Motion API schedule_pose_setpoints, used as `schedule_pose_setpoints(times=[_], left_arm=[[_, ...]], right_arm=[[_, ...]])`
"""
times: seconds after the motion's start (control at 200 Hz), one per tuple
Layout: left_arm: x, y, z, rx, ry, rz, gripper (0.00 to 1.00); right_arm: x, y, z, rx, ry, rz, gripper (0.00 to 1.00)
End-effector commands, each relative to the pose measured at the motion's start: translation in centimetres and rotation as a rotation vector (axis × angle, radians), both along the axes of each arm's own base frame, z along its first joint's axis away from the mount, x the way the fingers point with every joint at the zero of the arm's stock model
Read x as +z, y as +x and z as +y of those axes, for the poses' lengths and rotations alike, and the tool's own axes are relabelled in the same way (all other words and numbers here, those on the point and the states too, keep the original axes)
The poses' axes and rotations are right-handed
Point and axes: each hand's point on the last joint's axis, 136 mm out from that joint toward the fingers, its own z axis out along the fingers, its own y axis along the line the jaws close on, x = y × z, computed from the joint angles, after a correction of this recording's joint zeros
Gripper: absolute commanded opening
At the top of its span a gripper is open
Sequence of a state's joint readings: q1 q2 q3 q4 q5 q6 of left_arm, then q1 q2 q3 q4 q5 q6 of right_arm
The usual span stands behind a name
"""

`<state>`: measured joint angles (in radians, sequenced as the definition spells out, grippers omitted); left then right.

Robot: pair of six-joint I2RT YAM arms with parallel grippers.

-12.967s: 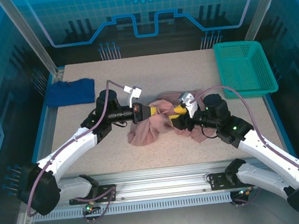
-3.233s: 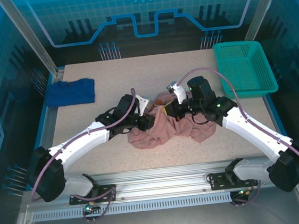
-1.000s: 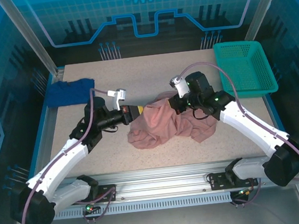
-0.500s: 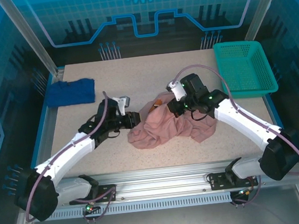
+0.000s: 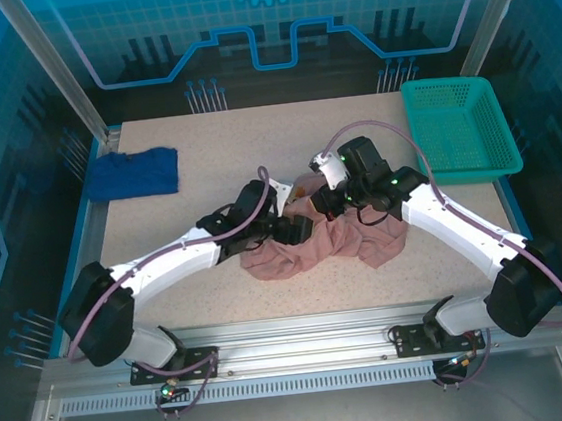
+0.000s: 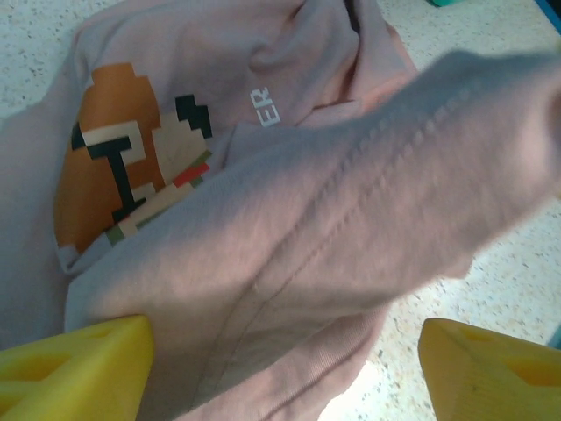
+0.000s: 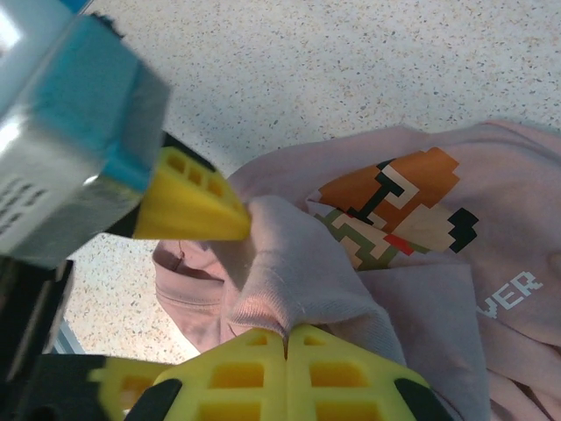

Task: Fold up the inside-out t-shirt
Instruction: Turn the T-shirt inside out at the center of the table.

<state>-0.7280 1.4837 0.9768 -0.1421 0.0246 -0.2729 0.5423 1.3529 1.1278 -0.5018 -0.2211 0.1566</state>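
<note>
The inside-out t-shirt (image 5: 286, 255) lies crumpled in a dusty-pink heap at mid-table. Its pixel-art print (image 6: 131, 175) with orange and red blocks faces up. My left gripper (image 5: 301, 230) stands open over the heap's middle. In the left wrist view its yellow fingertips (image 6: 79, 368) straddle a fold of the shirt (image 6: 351, 175) without pinching it. My right gripper (image 5: 321, 206) is just beyond it, shut on a ribbed edge of the shirt (image 7: 289, 263) and holding that edge slightly raised. One left fingertip (image 7: 188, 209) shows in the right wrist view, close beside that pinched edge.
A dark blue cloth (image 5: 134, 173) lies at the table's back left. A green mesh basket (image 5: 459, 129) stands at the back right. Speckled tabletop (image 5: 213, 137) runs behind the shirt, and both arms cross over the near half.
My left gripper let go of the shirt edge it had stretched leftward, opened, and swung right onto the heap. The stretched cloth slumped. My right gripper closed on the shirt, shifting slightly left.
</note>
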Motion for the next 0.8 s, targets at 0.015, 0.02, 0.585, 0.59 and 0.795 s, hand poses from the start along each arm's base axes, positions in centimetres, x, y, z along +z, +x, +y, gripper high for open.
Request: schedule_pose_setpoints(times=[0.015, 0.02, 0.585, 0.59, 0.795], left_arm=[[1.4, 2.4, -0.2, 0.040, 0.036, -0.089, 0.82], [1.4, 2.4, -0.3, 0.042, 0.037, -0.090, 0.82], [1.3, 3.1, 1.7, 0.074, -0.011, -0.057, 0.54], [1.3, 3.1, 1.6, 0.072, -0.014, -0.056, 0.54], [1.6, 2.8, 1.3, 0.037, -0.078, -0.019, 0.59]], right_arm=[[1.3, -0.2, 0.0, 0.008, 0.033, -0.008, 0.00], [1.3, -0.2, 0.0, 0.009, 0.033, -0.007, 0.00], [0.7, -0.2, -0.9, -0.013, 0.044, 0.001, 0.00], [0.7, -0.2, -0.9, -0.011, 0.044, 0.001, 0.00], [0.6, -0.1, -1.1, -0.016, 0.037, 0.001, 0.00]])
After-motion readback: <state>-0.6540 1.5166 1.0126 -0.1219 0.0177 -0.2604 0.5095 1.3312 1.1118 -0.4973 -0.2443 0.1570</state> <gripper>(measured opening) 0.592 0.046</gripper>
